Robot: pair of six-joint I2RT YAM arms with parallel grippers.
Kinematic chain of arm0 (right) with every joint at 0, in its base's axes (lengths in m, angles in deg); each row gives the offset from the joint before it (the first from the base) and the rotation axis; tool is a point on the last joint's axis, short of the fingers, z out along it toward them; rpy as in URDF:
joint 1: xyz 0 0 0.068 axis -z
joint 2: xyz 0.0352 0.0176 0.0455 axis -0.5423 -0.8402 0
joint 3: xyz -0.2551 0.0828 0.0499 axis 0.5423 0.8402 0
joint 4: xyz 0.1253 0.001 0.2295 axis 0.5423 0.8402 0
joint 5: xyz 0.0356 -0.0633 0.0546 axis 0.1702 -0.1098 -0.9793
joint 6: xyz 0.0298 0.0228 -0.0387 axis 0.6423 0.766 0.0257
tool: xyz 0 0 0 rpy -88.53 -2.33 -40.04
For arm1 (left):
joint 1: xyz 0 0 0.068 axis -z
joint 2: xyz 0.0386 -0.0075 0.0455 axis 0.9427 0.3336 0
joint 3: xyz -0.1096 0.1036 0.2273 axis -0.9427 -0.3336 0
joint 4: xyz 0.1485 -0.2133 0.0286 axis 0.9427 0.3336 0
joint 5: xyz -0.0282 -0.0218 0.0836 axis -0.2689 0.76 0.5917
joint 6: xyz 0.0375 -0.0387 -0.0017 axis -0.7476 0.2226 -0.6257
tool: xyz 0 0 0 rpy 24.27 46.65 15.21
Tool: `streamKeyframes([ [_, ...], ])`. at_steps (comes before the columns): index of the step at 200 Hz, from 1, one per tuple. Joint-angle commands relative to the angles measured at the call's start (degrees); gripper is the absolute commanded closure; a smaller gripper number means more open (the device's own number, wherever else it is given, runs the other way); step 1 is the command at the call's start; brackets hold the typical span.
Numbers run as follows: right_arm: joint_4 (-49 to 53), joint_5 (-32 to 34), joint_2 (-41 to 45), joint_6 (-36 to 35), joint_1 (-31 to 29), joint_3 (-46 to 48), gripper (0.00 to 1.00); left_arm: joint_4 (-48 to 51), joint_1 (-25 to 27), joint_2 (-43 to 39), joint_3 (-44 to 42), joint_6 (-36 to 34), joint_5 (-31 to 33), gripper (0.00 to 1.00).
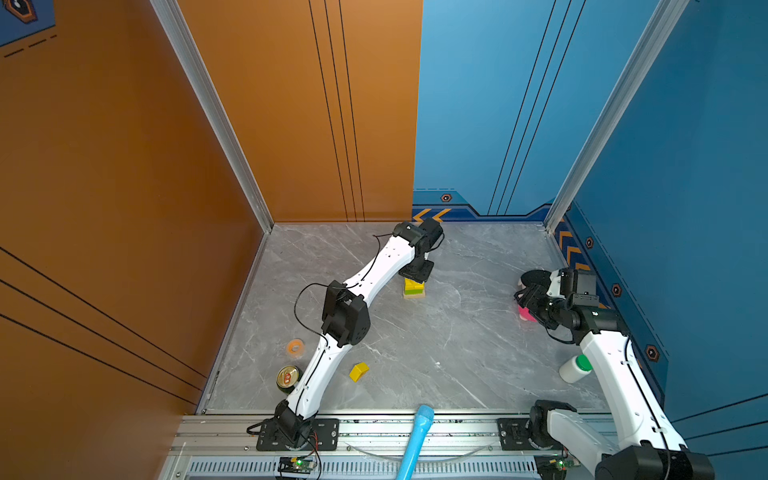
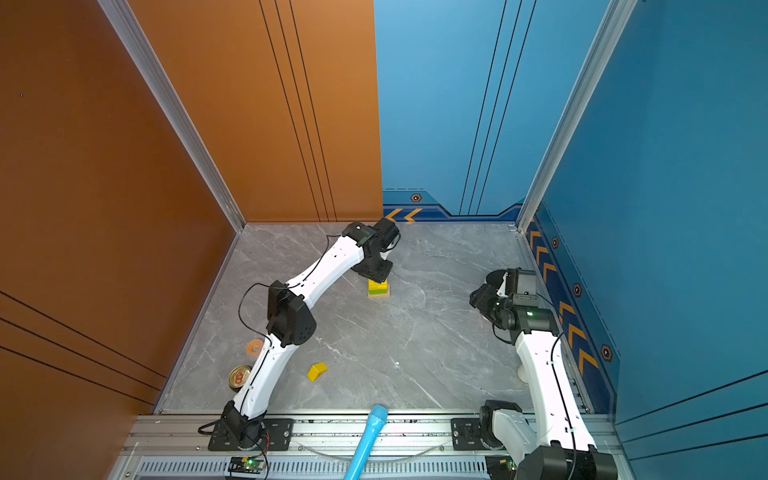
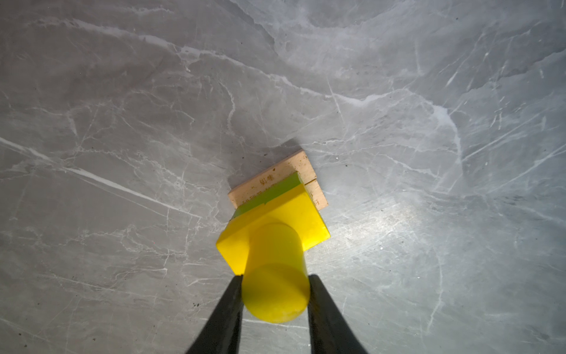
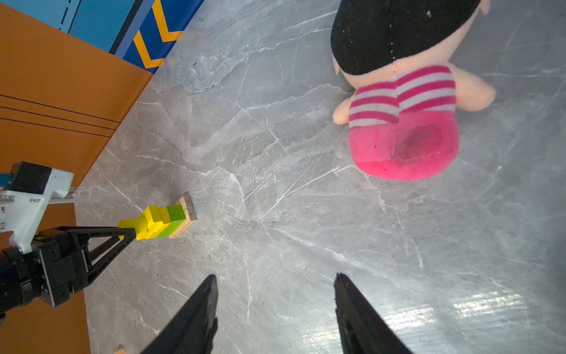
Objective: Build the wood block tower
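The tower [image 1: 413, 288] [image 2: 378, 287] stands mid-table toward the back: tan planks [image 3: 275, 177] lowest, a green layer [image 3: 269, 193], a flat yellow block [image 3: 294, 214], then an upright yellow cylinder [image 3: 275, 275] on top. My left gripper [image 3: 275, 277] [image 1: 415, 276] hangs over the tower with both fingers against the cylinder's sides, shut on it. In the right wrist view the left gripper [image 4: 127, 234] meets the tower [image 4: 162, 222] at its tip. A loose yellow block [image 1: 358, 371] [image 2: 317, 371] lies near the front. My right gripper [image 4: 275, 275] [image 1: 521, 295] is open and empty at the right side.
A plush doll [image 4: 404, 101] in pink lies under the right gripper. A white bottle with green cap [image 1: 575, 368] stands by the right arm. A drink can [image 1: 287, 377] and an orange tape ring [image 1: 295, 347] sit by the left arm. A blue tube [image 1: 417, 440] crosses the front rail.
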Motion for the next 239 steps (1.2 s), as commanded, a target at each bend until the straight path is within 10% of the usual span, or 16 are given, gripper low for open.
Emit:
streamKeyframes([
  [1, -0.6, 0.9, -0.4, 0.5, 0.1, -0.4, 0.38, 0.8, -0.6, -0.4, -0.8, 0.3, 0.8, 0.63],
  [239, -0.7, 1.0, -0.5, 0.6, -0.1, -0.5, 0.38, 0.8, -0.7, 0.6, 0.7, 0.5, 0.2, 0.58],
])
